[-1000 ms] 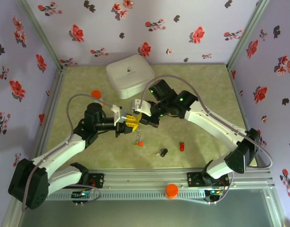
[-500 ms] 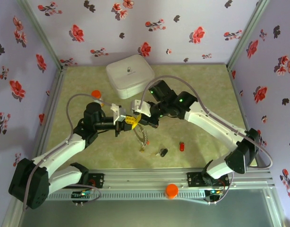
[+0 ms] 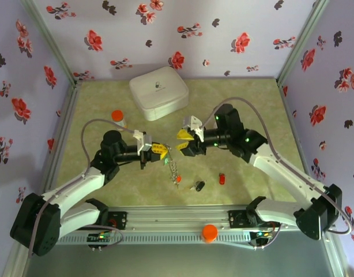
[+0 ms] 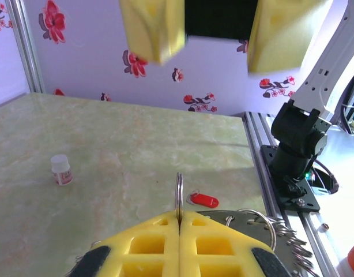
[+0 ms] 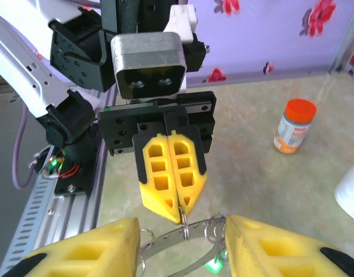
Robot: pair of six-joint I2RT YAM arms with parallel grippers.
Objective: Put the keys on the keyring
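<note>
1. Two loose keys lie nearest the front rail (image 3: pixel 183 214): a black key (image 3: pixel 198 186) and, just to its right, a red key (image 3: pixel 222 179), apart from each other. The red key's long axis runs toward the rail. An orange knob (image 3: pixel 209 232) sits on the rail in front of them.
2. Next back, the keyring (image 3: pixel 174 168) hangs from the left gripper (image 3: pixel 164 154). Its long axis slants from the fingertips toward the rail and slightly right. A small orange-red key head shows at its low end, near the black key.
3. From the left wrist, the ring (image 4: pixel 179 195) stands edge-on and upright, rising out of the seam where the yellow fingers (image 4: pixel 148 245) are pressed together on it. More small rings bunch to the right.
4. From the right wrist, the keyring (image 5: pixel 191 238) runs as a band left to right, rising slightly rightward, below the left gripper (image 5: pixel 178 212).
5. Facing it, the right gripper (image 3: pixel 180 141) has its jaws spread and holds nothing, with the band lying beyond its fingertips.
6. Farther off, a pill bottle (image 3: pixel 118 118) stands behind the left arm and a white case (image 3: pixel 158 92) sits near the back wall.
7. Bare table (image 3: pixel 252 104) lies open at the far right, with flowered walls on three sides.
</note>
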